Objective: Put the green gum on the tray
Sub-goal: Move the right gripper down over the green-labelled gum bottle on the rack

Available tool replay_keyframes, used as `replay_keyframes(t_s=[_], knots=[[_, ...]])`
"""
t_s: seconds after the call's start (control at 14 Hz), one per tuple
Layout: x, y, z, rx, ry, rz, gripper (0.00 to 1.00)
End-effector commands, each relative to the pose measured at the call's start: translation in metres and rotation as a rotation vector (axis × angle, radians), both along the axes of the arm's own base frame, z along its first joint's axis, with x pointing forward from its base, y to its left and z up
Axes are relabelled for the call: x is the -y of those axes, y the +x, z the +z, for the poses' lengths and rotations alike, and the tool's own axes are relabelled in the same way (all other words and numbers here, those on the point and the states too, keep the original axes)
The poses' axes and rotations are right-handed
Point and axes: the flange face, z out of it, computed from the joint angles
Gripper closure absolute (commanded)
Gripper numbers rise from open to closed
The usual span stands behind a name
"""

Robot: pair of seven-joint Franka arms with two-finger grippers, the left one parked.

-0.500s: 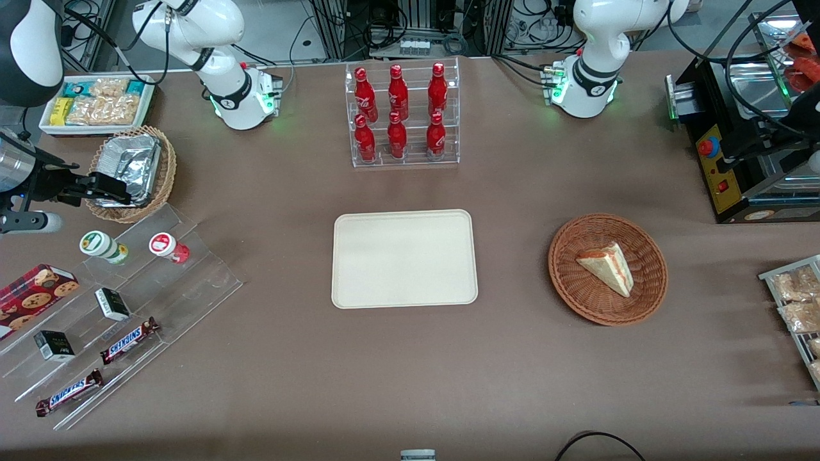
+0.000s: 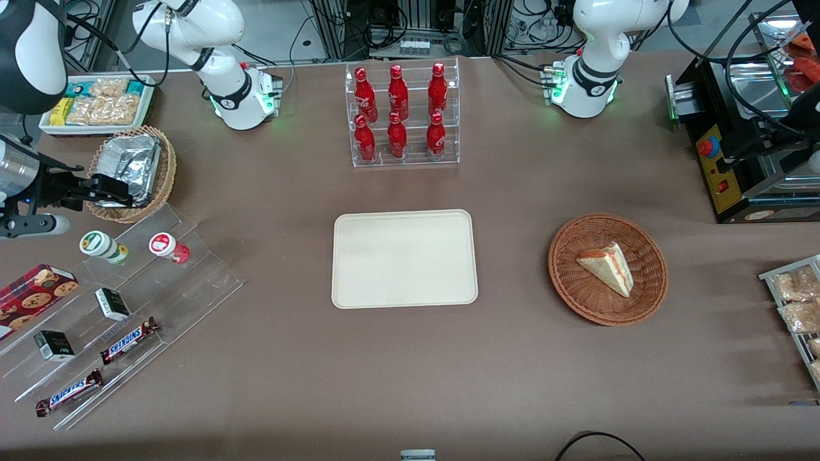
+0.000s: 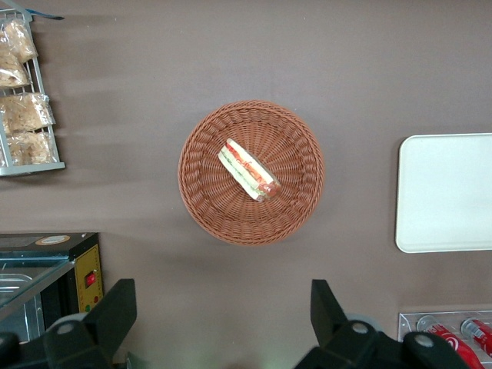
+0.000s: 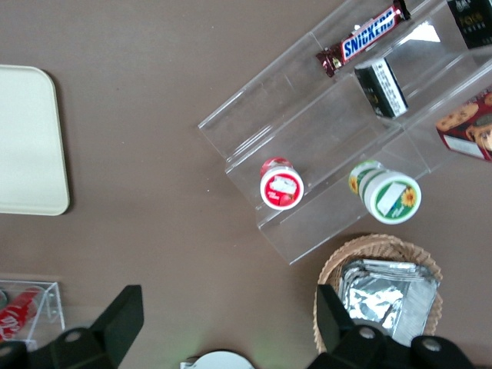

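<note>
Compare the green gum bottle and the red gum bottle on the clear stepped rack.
The green gum has a green-and-white label and a white lid with a green-yellow mark; the red gum has a red label and a red-and-white lid. The green gum stands closer to the claw, which is open above the foil basket; the red gum stands nearer the tray. Both are small upright cylinders on different steps.

table: brown | on it: tray, wicker basket, bottle rack, acrylic stand
</note>
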Motion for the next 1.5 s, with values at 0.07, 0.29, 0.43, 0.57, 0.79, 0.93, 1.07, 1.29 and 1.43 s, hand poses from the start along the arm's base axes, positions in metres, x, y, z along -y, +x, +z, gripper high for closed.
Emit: replay_keyframes(t_s=[0.07,0.29,0.43,0.57,0.79,0.93,1.07,1.29,1.43], knots=[[0.039,-0.001,-0.035,0.032,0.014,0.181,0.00],[0.079,-0.007,-0.056,0.061,0.034,0.353,0.00],[0.099,-0.013,-0.072,0.066,0.053,0.516,0.00],[0.115,-0.016,-0.085,0.081,0.057,0.609,0.00],[0.129,-0.020,-0.096,0.111,0.055,0.686,0.00],[0.131,-0.021,-0.103,0.118,0.052,0.694,0.00],[0.139,-0.023,-0.114,0.136,0.038,0.702,0.00],[0.147,-0.028,-0.134,0.160,0.019,0.708,0.00],[0.148,-0.028,-0.143,0.172,0.008,0.707,0.00]])
